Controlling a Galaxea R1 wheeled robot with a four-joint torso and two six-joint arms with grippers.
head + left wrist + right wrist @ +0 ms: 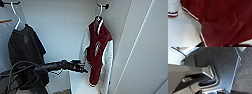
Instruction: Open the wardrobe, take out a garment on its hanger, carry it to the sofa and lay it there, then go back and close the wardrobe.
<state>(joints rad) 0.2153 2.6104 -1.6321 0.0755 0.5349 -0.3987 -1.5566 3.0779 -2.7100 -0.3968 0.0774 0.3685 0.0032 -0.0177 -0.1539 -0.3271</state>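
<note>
**Left tool reaching for the jacket inside the open wardrobe**

Working left to right in the head view: a dark grey T-shirt (26, 47) hangs on its own white hanger (17, 17) at the far left, and I leave it alone. My left arm passes in front of it and stretches across, with the left tool (81, 67) ending just beside the lower front of the garment (98, 50). Its jaws are apart; the left wrist view is mostly red cloth and a striped hem (190, 14), very close.

The garment hangs by its hanger (100, 18) from a hook high in the wardrobe (62, 27), whose door (145, 50) stands open at the right. So the wardrobe holds both clothes, and nothing has come out yet.

I judge the step in hand to be taking the jacket out. The next move calls for getting up to the hanger's hook and lifting it clear, not tugging the cloth. The right tool is open.
</note>
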